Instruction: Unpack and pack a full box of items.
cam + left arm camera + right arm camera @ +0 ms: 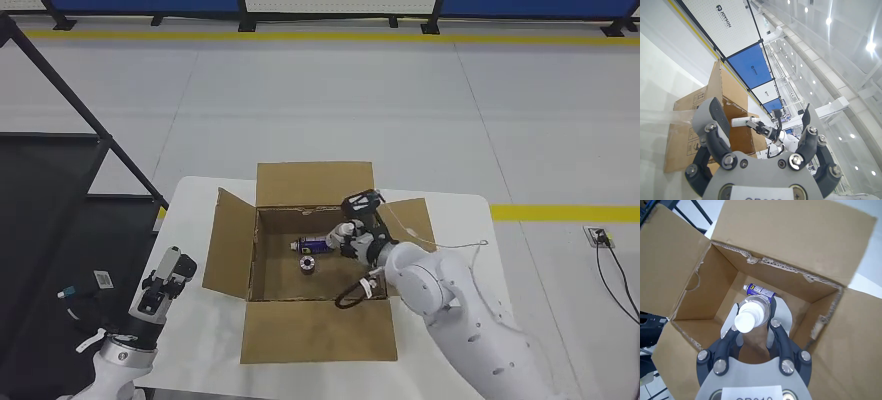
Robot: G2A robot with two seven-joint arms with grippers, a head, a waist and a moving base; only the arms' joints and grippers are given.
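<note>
An open cardboard box (315,335) stands in the middle of the white table (455,215), its flaps spread outward. My right gripper (352,238) hangs over the box's right half, shut on a clear bottle with a white cap (751,313), held cap up. Below it, a blue spray can (759,291) lies on the box floor near the far wall. The top view shows the spray can (312,243) with a small round dark object (307,264) beside it. My left gripper (165,280) stands open with nothing in it over the table's left end, apart from the box (730,91).
A black metal frame (70,110) and a dark rack (40,210) stand beyond the table's left edge. The left flap (228,245) rises between my left gripper and the box's inside. Bare table shows to the right of the box.
</note>
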